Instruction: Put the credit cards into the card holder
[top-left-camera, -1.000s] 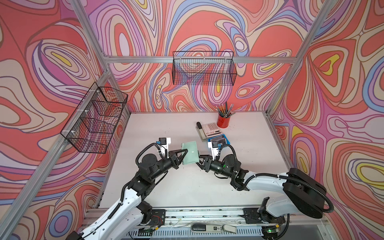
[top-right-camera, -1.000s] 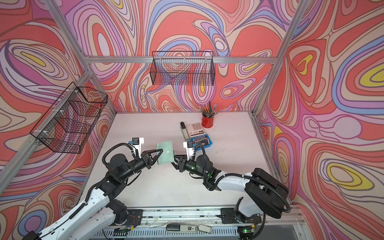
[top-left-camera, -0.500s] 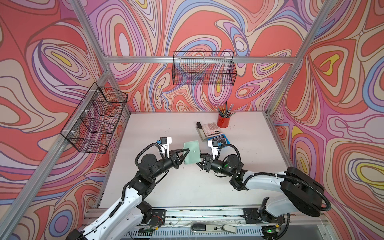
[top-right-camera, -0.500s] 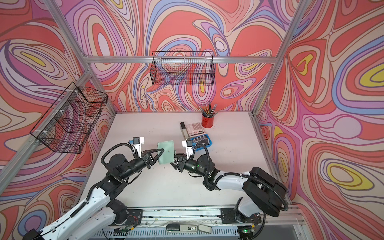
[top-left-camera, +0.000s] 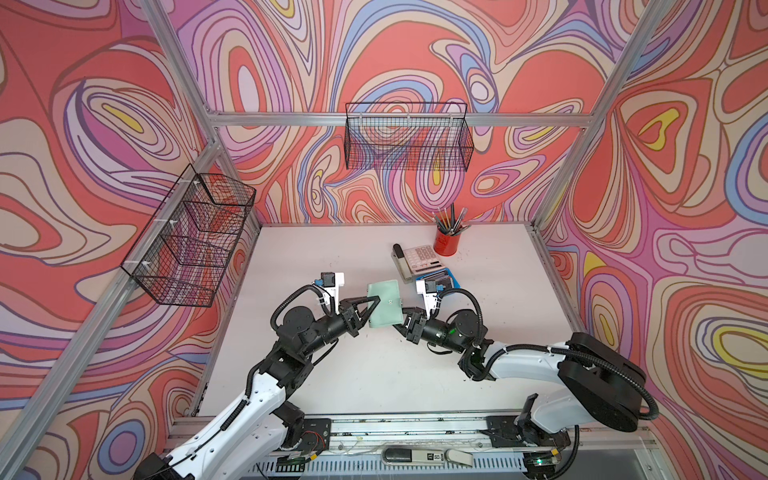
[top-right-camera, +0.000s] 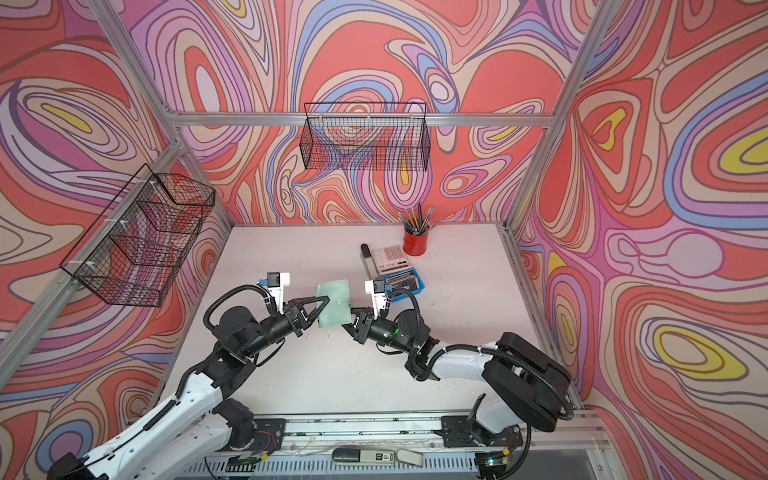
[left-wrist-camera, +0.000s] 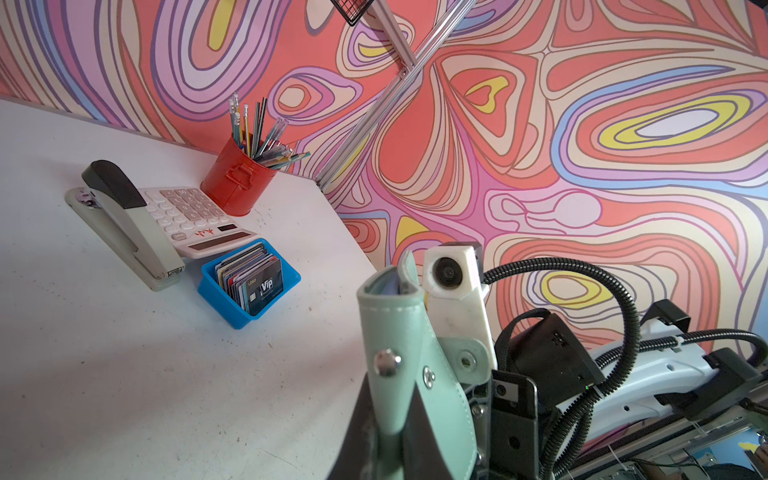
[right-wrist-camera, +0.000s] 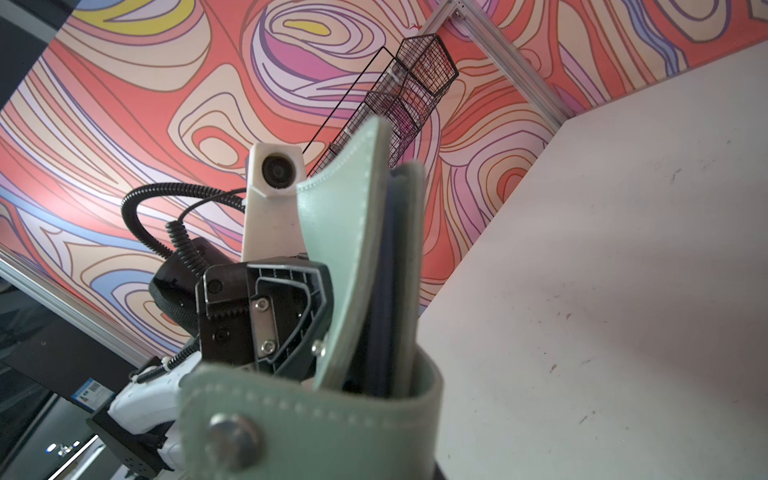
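The left gripper (top-left-camera: 371, 303) is closed on the left edge of the card holder (top-left-camera: 388, 305), its dark fingers clamped across the cover and lifting it clear of the table (top-left-camera: 374, 374). The holder hangs between the two grippers, snapped closed or nearly so.

At the holder's other side the right gripper (top-left-camera: 402, 322) is closed down too. It seems to be pinching the snap tab (right-wrist-camera: 307, 419), though its fingertips are hidden behind the green flap.

The holder looks light and floppy. Its cover bows in the right wrist view, so it will likely sag and twist unless both sides are held. The stitched edges and the tab are the firm places to grip. The dark sleeves inside look thin and easy to crumple.

Beyond the right gripper, well apart from the holder, the credit cards (left-wrist-camera: 249, 282) stand on edge, packed in a blue tray (left-wrist-camera: 291, 276). They are thin, stiff and probably slippery, best pinched by their upper edges.

A stapler (left-wrist-camera: 124, 216) and a calculator (left-wrist-camera: 187, 212) sit just behind the tray, with a red pencil cup (left-wrist-camera: 232, 178) farther back. They crowd a reach from that side.
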